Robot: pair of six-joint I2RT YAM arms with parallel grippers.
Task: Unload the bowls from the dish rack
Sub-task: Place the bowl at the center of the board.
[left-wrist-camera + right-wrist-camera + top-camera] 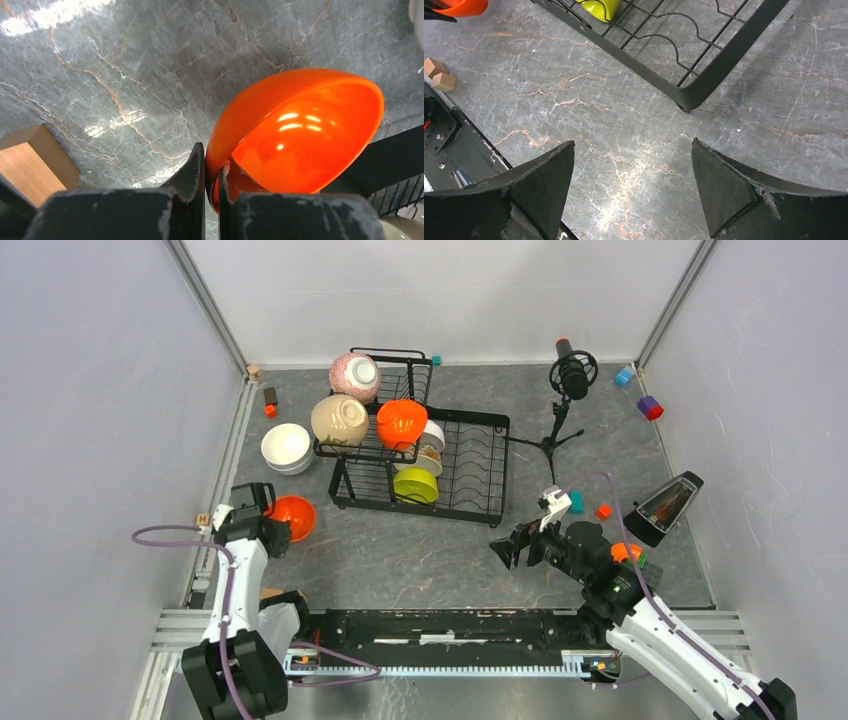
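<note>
The left gripper (211, 160) pinches the rim of an orange bowl (300, 135) between nearly closed jaws. It sits just off the near-left corner of the dish rack (430, 512), and the bowl is tipped with its mouth turned toward the rack. The right gripper (631, 185) hangs spread wide and empty off the rack's near-right corner, over bare table (624, 125).

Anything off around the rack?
On the upper shelf of the rack, the beige bowl and the pink speckled bowl lie tipped, bases showing, right at the left edge, so they look loosely perched. Nothing looks spilled or broken.
</note>
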